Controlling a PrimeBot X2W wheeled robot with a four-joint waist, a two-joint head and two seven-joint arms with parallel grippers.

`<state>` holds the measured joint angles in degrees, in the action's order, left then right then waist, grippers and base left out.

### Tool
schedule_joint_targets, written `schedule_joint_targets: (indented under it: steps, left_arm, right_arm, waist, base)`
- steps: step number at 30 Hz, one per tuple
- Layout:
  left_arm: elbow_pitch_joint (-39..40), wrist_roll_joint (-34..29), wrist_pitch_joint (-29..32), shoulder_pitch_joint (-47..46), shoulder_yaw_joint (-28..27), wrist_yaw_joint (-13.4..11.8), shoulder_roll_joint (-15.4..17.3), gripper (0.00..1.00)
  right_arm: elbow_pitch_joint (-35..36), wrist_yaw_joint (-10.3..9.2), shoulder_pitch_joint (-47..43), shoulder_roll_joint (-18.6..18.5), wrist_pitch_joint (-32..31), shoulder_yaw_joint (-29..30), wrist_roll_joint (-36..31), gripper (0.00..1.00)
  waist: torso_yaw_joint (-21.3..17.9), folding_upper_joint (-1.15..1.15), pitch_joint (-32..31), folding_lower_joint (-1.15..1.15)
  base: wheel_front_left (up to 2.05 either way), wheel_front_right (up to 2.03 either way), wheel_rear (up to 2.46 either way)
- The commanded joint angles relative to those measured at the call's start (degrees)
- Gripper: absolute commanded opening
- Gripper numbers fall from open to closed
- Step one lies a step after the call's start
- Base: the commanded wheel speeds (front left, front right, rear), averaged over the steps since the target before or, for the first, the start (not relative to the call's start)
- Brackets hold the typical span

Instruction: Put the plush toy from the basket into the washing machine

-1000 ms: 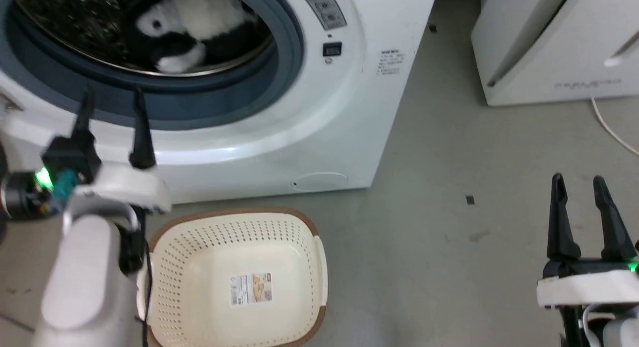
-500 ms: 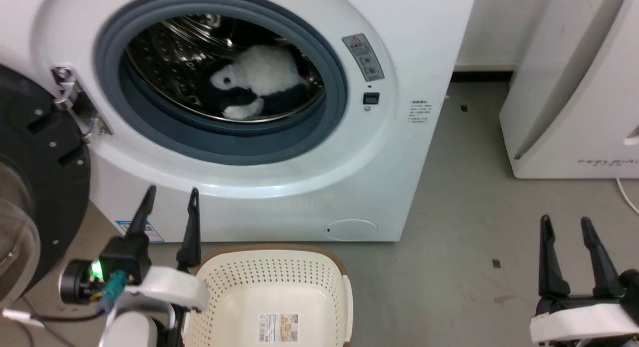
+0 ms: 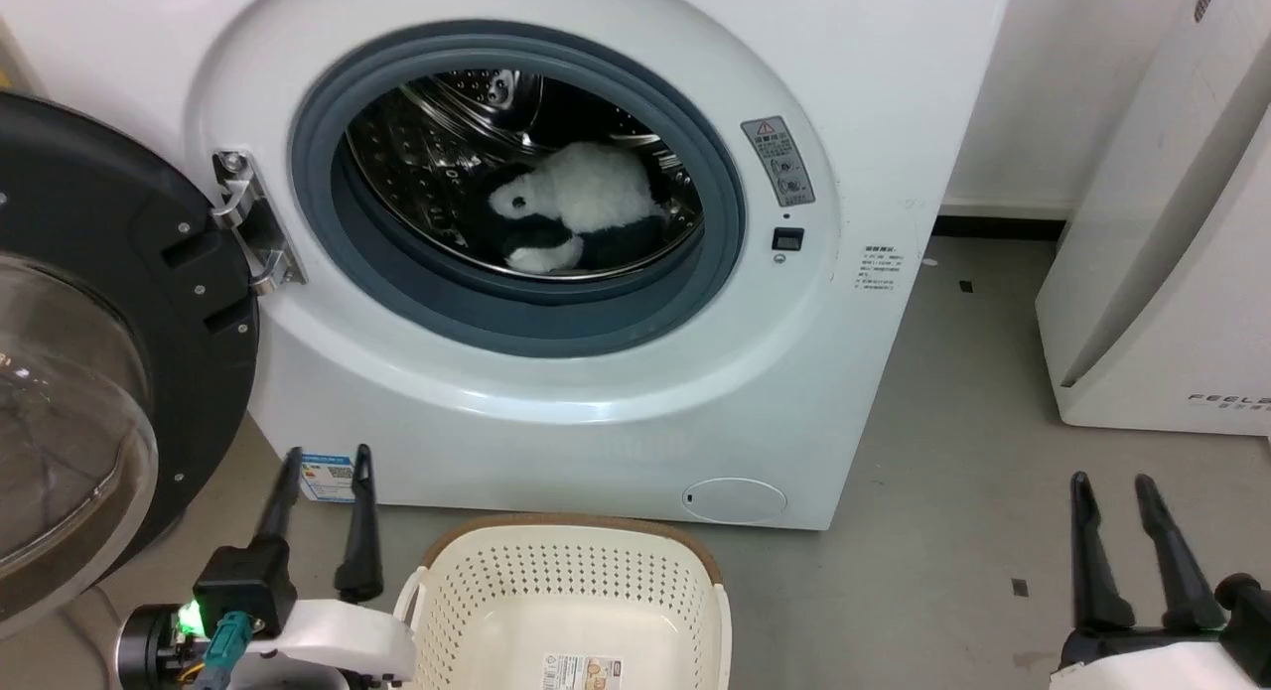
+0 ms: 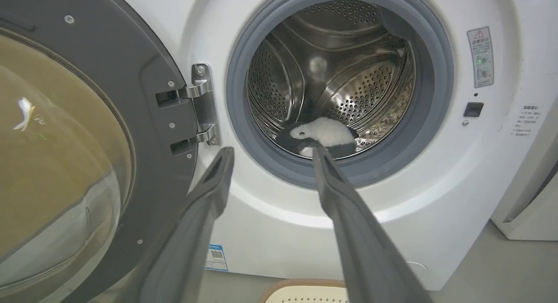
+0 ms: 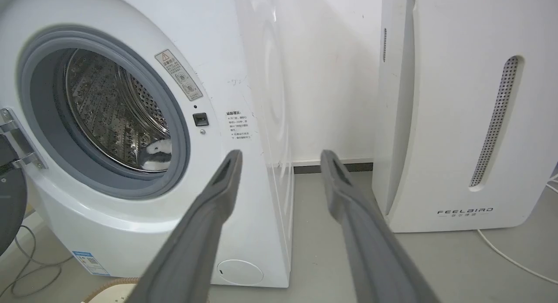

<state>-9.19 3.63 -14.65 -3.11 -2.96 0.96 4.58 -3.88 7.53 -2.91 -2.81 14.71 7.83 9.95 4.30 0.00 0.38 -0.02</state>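
The black-and-white plush toy lies inside the steel drum of the white washing machine, whose black-framed glass door hangs wide open on the left. The toy shows low in the drum in the left wrist view, and a sliver of the toy appears in the right wrist view. The cream basket sits on the floor before the washer with nothing in it but its label. My left gripper is open beside the basket's left rim. My right gripper is open over the floor at lower right.
A white slanted appliance marked FEELBIRD stands right of the washer, a white cable trailing on the floor by it. Grey cables lie under the open door. Grey floor runs between the two machines.
The head camera has tilted up and back, so the washer front and open door have come into view. Both grippers stay open.
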Motion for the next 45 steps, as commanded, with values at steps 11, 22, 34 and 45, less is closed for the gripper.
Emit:
schedule_joint_targets:
  steps: [11, 22, 34, 45]
  left_arm:
    - [0.6, -0.24, 1.03, 0.2, 0.25, -0.06, -0.13, 0.0]
    - [1.41, -0.56, 2.32, 0.47, 0.5, -0.15, -0.28, 0.0]
    - [2.29, -0.91, 3.71, 0.77, 0.78, -0.24, -0.44, 0.0]
    - [3.1, -1.23, 4.99, 1.04, 1.04, -0.32, -0.59, 0.0]
  right_arm:
    - [0.27, 0.01, 0.21, 0.0, -0.98, -0.53, -0.66, 0.0]
    - [0.61, 0.0, 0.46, -0.01, -2.28, -1.22, -1.53, 0.0]
    - [0.98, 0.0, 0.74, -0.02, -3.68, -1.97, -2.49, 0.0]
    - [1.32, -0.01, 1.0, -0.02, -4.97, -2.65, -3.36, 0.0]
  waist:
    - [-0.27, 0.0, -0.04, 0.02]
    - [-0.65, 0.0, -0.07, 0.02]
    - [-1.07, 0.0, -0.11, 0.02]
    - [-1.44, 0.0, -0.14, 0.02]
  base:
    - [0.0, 0.0, 0.0]
    - [0.0, 0.0, 0.0]
    - [0.0, 0.0, 0.0]
    - [0.0, 0.0, 0.0]
